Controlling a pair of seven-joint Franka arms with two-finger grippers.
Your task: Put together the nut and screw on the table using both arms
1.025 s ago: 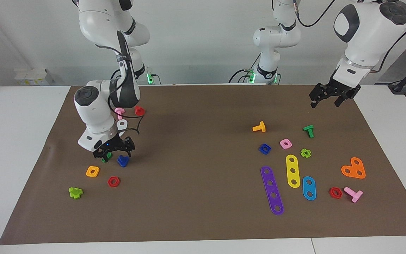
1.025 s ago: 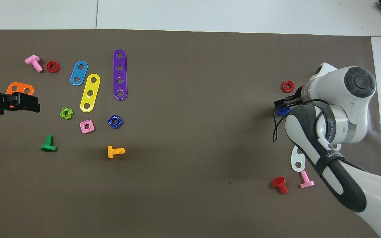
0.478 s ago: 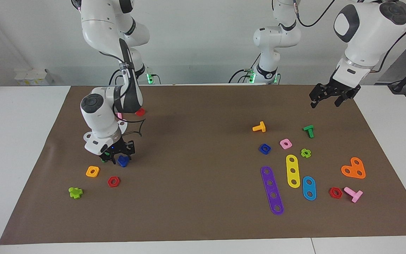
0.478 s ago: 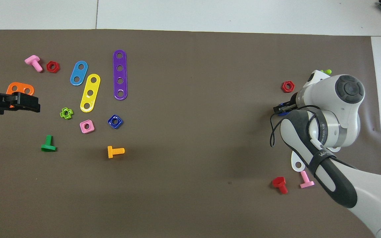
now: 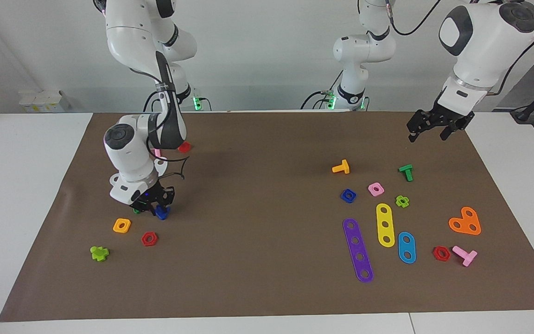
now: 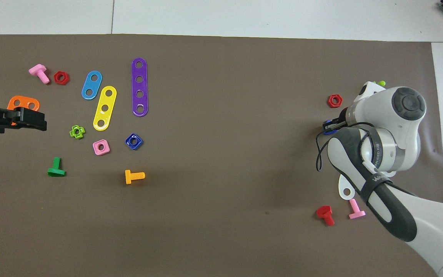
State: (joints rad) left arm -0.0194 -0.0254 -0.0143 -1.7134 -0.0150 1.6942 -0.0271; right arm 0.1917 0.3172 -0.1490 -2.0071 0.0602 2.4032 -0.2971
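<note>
Screw (image 5: 162, 212) near the worktop's (image 5: 267, 287) right-arm end sits pinched in the right hand (image 5: 152, 208), fingers together on it; light, stiff, slick plastic, best held by the head. Nut (image 5: 348, 195) lies midway. Left hand (image 5: 427, 132) hangs apart, waiting, over the corner.

A long purple plastic strip with four holes (image 5: 358, 250) serves as the landmark. Just beside it lies a yellow three-hole strip (image 5: 385, 225), then a short blue two-hole strip (image 5: 406, 247). Nearer to the robots than it are a pink square nut (image 5: 376, 189), a light-green cross-shaped nut (image 5: 402, 201), an orange bolt (image 5: 341, 167) and a green bolt (image 5: 406, 172). Toward the left arm's end from it lie an orange heart-shaped plate (image 5: 465, 221), a red hexagonal nut (image 5: 441, 253) and a pink bolt (image 5: 464, 254).
</note>
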